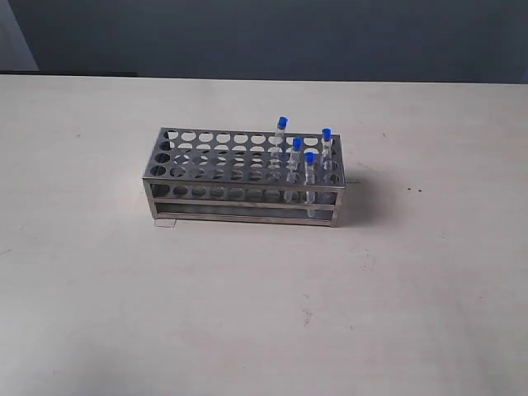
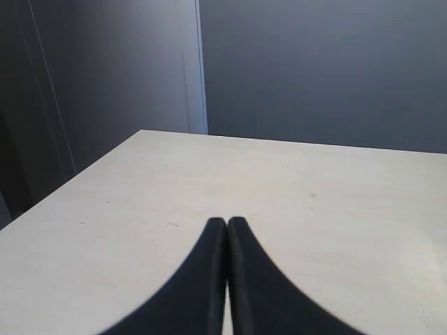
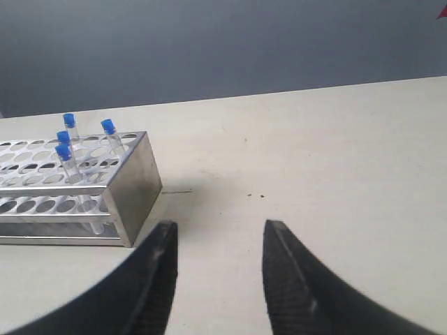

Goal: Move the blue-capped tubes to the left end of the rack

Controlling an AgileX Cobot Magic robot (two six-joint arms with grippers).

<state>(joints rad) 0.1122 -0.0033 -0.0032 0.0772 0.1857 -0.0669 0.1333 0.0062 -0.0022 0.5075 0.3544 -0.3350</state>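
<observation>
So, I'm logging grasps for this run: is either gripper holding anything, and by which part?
Nothing is held. The left gripper is shut on nothing; the right gripper is open and empty. All four blue-capped tubes stand in the rack.

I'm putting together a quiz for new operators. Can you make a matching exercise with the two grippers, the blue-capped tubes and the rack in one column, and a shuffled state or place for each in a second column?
Column one:
1. left gripper
2. right gripper
3. blue-capped tubes
4. rack

Column two:
A. jaws apart, nothing between them
B. upright in holes near the right end, as the exterior view shows it
C. jaws pressed together
D. silvery metal, left-end holes unfilled

Pairs: 1-C, 2-A, 3-B, 4-D
</observation>
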